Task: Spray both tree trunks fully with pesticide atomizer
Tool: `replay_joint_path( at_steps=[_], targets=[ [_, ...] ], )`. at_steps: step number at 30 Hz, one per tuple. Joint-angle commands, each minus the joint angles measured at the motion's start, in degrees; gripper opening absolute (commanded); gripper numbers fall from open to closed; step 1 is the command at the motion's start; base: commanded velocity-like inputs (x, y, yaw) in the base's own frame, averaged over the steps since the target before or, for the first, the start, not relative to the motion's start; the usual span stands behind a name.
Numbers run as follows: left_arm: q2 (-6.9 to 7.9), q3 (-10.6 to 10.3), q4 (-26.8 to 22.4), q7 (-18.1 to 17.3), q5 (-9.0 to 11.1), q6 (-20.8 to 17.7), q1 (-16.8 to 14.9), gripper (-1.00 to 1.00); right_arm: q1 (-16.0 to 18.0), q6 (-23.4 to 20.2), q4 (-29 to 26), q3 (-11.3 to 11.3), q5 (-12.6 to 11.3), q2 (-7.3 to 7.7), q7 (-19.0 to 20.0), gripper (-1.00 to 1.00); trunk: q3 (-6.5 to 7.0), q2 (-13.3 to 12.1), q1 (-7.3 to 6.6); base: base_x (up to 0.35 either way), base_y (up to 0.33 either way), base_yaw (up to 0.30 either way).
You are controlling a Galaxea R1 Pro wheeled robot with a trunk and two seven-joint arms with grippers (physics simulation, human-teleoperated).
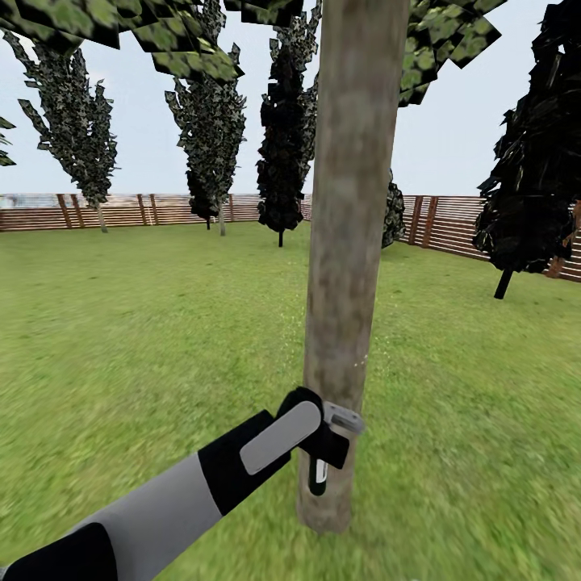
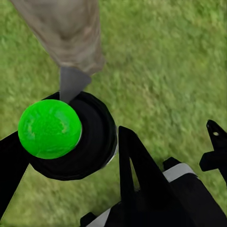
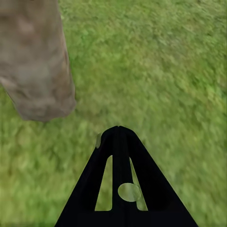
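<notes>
Reaching in from the lower left of the head view, the left arm (image 1: 161,500) holds its hand (image 1: 323,452) right up against the lower part of a tree trunk (image 1: 351,242). That hand is clamped around the pesticide atomizer (image 1: 319,476), whose dark body hangs below the hand and whose grey head (image 1: 343,420) touches or nearly touches the bark. In the left wrist view the atomizer shows as a black round body (image 2: 90,137) with a bright green cap (image 2: 49,128), and a grey nozzle (image 2: 71,82) points at the base of the trunk (image 2: 71,33), just beside it.

The trunk is a straight, mottled grey-brown column rising from the grass lawn (image 1: 121,323) up into flat green leaves (image 1: 161,32). Dark narrow trees (image 1: 282,145) stand farther back, before a brown slatted fence (image 1: 121,211) that rings the garden.

The right wrist view shows the right hand (image 3: 119,137) with its two black fingers (image 3: 94,189) pressed together to a point, holding nothing, above grass with the trunk's foot (image 3: 38,71) near it.
</notes>
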State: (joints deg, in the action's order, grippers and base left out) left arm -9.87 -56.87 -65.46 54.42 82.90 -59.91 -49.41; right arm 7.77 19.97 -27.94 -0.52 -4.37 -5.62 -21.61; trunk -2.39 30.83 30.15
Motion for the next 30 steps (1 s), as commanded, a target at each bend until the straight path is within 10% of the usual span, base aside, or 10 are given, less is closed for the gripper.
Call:
replay_joint_path(
  at_steps=[1,20,30],
  targets=[
    [-0.02,-0.33,-0.32,0.52,0.47,-0.09,-0.08,-1.0,0.05,0.34,0.03,-0.08,-0.46,-0.01,-0.01,-1.0,-0.12,0.11,0.03,0.0,0.0,0.0],
    [-0.13,-1.69,-3.32,-0.8,0.59,-0.09,-0.08,-1.0,0.05,0.34,-0.01,-0.1,-0.46,-0.01,-0.01,-1.0,-0.12,0.11,0.03,0.055,-0.006,0.032],
    [-0.03,-14.58,-5.19,-5.49,0.45,-0.09,0.32,-1.0,0.05,0.38,-0.19,-0.03,-0.44,0.04,-0.01,-1.0,-0.12,0.11,0.03,0.001,0.0,-0.022]
  ],
)
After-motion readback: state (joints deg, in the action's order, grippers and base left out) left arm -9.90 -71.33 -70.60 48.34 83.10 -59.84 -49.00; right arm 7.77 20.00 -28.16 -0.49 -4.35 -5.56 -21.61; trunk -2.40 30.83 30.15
